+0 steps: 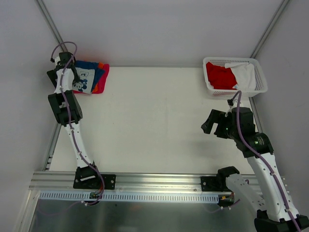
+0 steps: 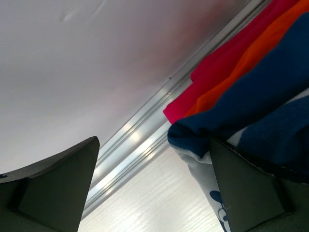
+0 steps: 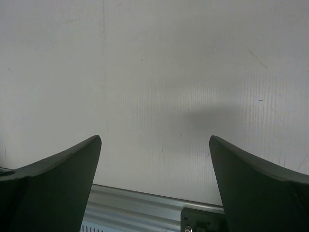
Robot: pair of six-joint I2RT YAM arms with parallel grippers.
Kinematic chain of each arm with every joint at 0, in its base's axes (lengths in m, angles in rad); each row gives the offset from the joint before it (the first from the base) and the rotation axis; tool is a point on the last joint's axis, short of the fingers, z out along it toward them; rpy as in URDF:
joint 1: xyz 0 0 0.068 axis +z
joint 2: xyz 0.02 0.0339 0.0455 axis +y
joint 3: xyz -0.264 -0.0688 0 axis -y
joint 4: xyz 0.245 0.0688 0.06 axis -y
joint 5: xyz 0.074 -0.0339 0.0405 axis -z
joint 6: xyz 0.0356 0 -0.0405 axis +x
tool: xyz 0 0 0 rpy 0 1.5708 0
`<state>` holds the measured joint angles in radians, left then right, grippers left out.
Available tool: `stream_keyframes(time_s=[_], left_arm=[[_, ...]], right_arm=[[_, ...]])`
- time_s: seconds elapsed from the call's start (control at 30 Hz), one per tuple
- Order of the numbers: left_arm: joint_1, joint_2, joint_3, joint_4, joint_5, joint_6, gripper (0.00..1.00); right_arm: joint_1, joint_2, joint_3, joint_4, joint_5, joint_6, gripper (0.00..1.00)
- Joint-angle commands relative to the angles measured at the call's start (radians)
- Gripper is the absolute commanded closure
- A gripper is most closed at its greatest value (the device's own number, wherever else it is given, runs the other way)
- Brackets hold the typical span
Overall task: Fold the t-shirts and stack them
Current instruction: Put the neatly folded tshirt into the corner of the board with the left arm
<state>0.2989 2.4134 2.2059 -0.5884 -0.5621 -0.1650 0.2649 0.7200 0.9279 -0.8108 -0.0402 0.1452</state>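
Fingers of the right arm (image 3: 58, 183) hung spread wide and empty over the bare right side of the counter (image 1: 154, 121), a white, faintly ribbed sheet. Further off, the left fingers (image 2: 53, 188) were just as wide and gripped nothing at the far left corner. One of them seemed to touch the navy t-shirt (image 2: 260, 92) topping the folded stack. Pulling away could likely snag that soft edge and drag the fold open, or shove the pile toward the aluminium rail (image 2: 140, 140).

Beneath lay the orange t-shirt (image 2: 251, 58) and the magenta-pink t-shirt (image 2: 227, 53), both matte cloth. At the far right corner, the white plastic lattice basket (image 1: 208, 82) held the crumpled red t-shirt (image 1: 219, 76) and the white t-shirt (image 1: 245, 75). Lifting one might drag the other out.
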Motion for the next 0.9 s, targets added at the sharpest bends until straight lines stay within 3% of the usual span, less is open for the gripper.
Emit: stream_keyframes(time_s=[0.0, 0.37, 0.6, 0.87], left_arm=[[0.031, -0.002, 0.017, -0.019, -0.032, -0.008, 0.01], [-0.035, -0.194, 0.075, -0.017, 0.12, -0.073, 0.01], [-0.164, -0.284, 0.153, -0.016, 0.185, -0.068, 0.01], [-0.211, -0.203, 0.135, -0.016, 0.218, -0.054, 0.01]], right_arm=[[-0.006, -0.005, 0.043, -0.025, 0.013, -0.009, 0.01], [0.003, 0.032, 0.017, 0.002, -0.01, 0.031, 0.01], [0.039, 0.05, 0.121, -0.077, 0.034, 0.056, 0.0], [0.082, -0.014, 0.226, -0.221, 0.157, 0.099, 0.0]])
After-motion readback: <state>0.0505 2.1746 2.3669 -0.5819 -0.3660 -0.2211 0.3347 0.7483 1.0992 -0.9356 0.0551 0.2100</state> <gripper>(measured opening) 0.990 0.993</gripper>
